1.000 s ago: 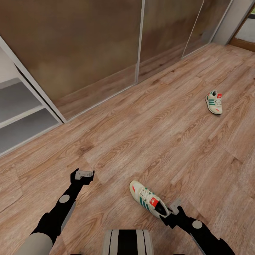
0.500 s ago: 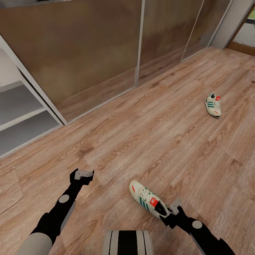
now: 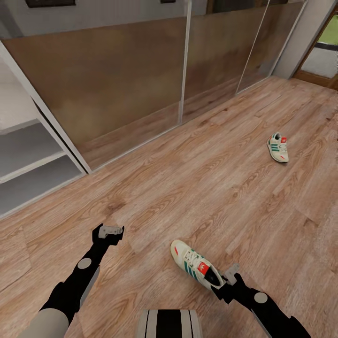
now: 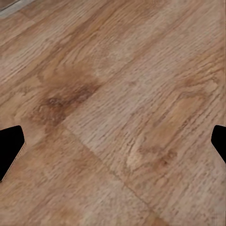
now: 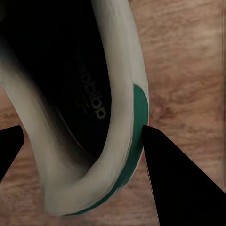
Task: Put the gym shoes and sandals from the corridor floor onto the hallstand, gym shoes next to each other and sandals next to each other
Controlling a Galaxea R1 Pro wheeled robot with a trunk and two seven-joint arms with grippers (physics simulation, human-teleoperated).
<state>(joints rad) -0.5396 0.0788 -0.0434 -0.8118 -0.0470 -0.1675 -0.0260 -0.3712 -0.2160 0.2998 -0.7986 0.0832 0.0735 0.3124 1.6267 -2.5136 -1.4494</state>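
Gym shoe (image 3: 196, 269) lies on the corridor floor (image 3: 211, 188), heel collar between the right gripper (image 3: 226, 280) fingers — apparently pinched, though contact is unclear. Likely light, with a soft, yielding collar. Left gripper (image 3: 109, 231) hangs wide apart, empty.

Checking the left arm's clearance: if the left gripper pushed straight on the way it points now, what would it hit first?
Most likely the bare corridor floor: the left gripper is open and aimed at wood planks, nothing between.
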